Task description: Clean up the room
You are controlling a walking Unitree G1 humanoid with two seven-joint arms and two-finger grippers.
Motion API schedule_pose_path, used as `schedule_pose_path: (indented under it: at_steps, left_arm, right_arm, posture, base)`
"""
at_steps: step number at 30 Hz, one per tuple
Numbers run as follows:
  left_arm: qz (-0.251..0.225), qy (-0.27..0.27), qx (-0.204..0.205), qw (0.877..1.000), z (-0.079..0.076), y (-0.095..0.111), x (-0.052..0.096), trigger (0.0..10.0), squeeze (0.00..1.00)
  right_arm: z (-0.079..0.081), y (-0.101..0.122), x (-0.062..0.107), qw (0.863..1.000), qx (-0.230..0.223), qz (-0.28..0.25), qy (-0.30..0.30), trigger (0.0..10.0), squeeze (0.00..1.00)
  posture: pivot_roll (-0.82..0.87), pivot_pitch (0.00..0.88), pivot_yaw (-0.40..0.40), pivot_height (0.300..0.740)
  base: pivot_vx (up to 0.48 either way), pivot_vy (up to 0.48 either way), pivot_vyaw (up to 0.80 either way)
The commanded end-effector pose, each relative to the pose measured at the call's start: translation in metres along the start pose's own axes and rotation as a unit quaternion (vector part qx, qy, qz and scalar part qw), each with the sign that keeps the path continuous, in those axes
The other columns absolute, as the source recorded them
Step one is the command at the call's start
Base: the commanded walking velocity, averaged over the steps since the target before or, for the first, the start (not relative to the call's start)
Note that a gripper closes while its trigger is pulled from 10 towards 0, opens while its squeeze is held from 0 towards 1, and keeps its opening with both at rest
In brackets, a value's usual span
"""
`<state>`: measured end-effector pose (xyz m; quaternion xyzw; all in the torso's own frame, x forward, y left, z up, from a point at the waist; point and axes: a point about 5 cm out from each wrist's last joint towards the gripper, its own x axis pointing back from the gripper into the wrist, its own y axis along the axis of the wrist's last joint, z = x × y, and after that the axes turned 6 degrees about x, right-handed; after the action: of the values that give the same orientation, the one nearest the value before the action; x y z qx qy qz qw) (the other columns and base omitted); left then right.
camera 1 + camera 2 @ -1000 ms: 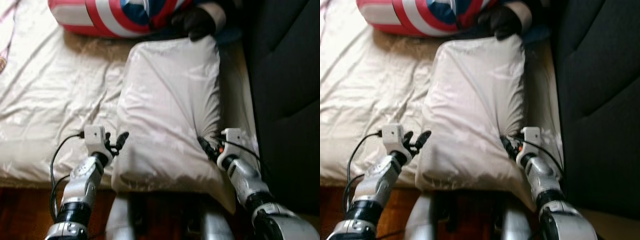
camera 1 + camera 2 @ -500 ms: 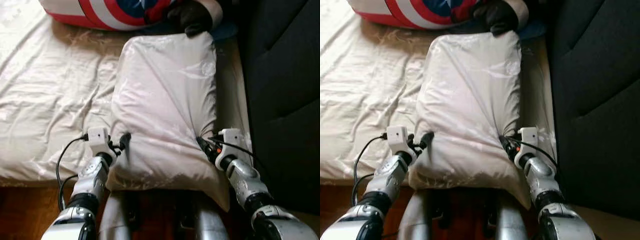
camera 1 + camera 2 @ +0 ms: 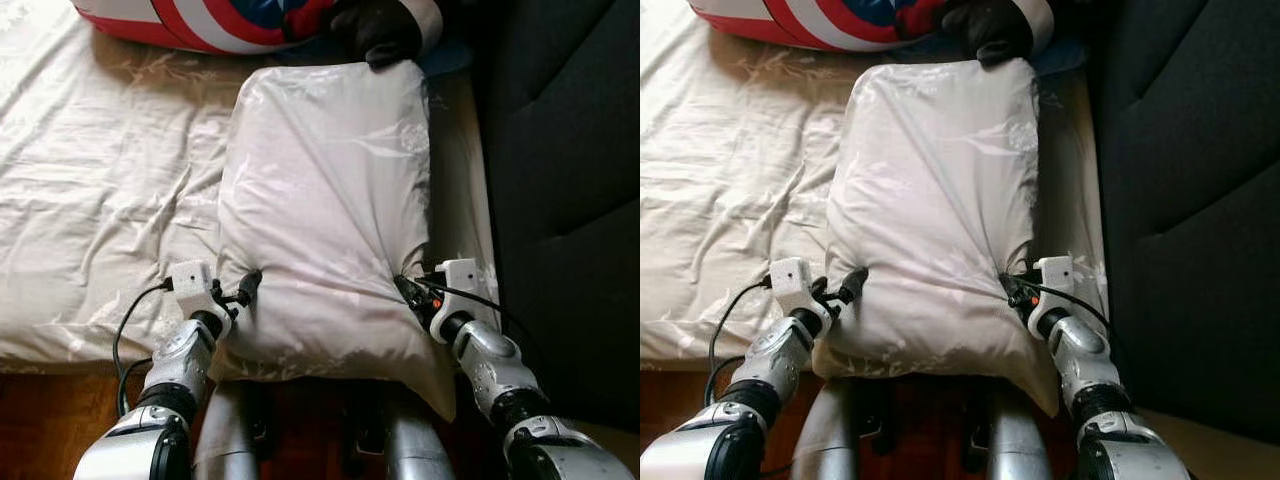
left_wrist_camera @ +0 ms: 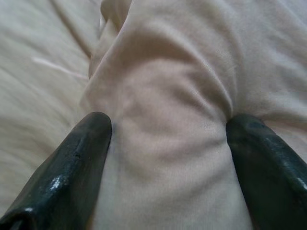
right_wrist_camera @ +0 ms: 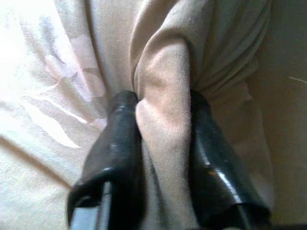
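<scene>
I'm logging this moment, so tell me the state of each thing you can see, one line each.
Cream satin pillow: lying lengthwise on bed, long sides pinched.
Left gripper: fingers apart, straddling a pillow fold.
Right gripper: shut on a pillow fold.
Cream bedsheet: wrinkled.
Red, white and blue round cushion: lying beyond pillow.

Pale cream pillow (image 3: 325, 210), rumpled, lying lengthwise on the bed, near end overhanging the edge

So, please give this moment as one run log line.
left pincer: open around pillow edge | right pincer: shut on pillow | pillow: on bed
</scene>
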<state>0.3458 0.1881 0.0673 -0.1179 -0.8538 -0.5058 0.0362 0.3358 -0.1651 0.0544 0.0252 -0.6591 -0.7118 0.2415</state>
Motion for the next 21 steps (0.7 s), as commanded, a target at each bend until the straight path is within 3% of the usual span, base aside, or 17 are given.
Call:
schedule_pose_path:
  at_steps: [1, 6, 10, 11, 21]
  left_arm:
    - [0.073, 0.007, 0.044, 0.996, 0.005, -0.037, 0.011, 10.0, 0.0]
    - [0.094, -0.016, 0.054, 0.994, -0.001, -0.042, 0.01, 10.0, 0.0]
    - [0.128, -0.039, 0.033, 0.99, -0.008, -0.051, 0.01, 10.0, 0.0]
    - [0.132, -0.04, 0.024, 0.99, -0.009, -0.052, 0.01, 0.0, 0.0]
    - [0.14, -0.053, -0.007, 0.989, -0.011, -0.052, 0.01, 0.0, 0.0]
  right_arm:
    - [0.011, -0.061, 0.018, 0.992, -0.033, 0.12, 0.023, 0.0, 0.0]
    - [0.011, -0.062, 0.02, 0.992, -0.034, 0.119, 0.024, 0.0, 0.0]
    - [0.014, -0.067, 0.021, 0.991, -0.038, 0.122, 0.025, 0.0, 0.0]
    - [0.015, -0.067, 0.021, 0.991, -0.04, 0.122, 0.026, 0.0, 0.0]
    - [0.018, -0.066, 0.02, 0.991, -0.04, 0.121, 0.03, 0.0, 0.0]
  posture:
    - [-0.04, 0.522, -0.119, 0.656]
    - [-0.05, 0.526, -0.121, 0.656]
    - [-0.06, 0.533, -0.13, 0.656]
    - [-0.05, 0.535, -0.13, 0.656]
    - [-0.05, 0.534, -0.132, 0.656]
  base:
    - [0.0, 0.0, 0.0]
    - [0.0, 0.0, 0.0]
    - [0.0, 0.0, 0.0]
    - [0.0, 0.0, 0.0]
    - [0.0, 0.0, 0.0]
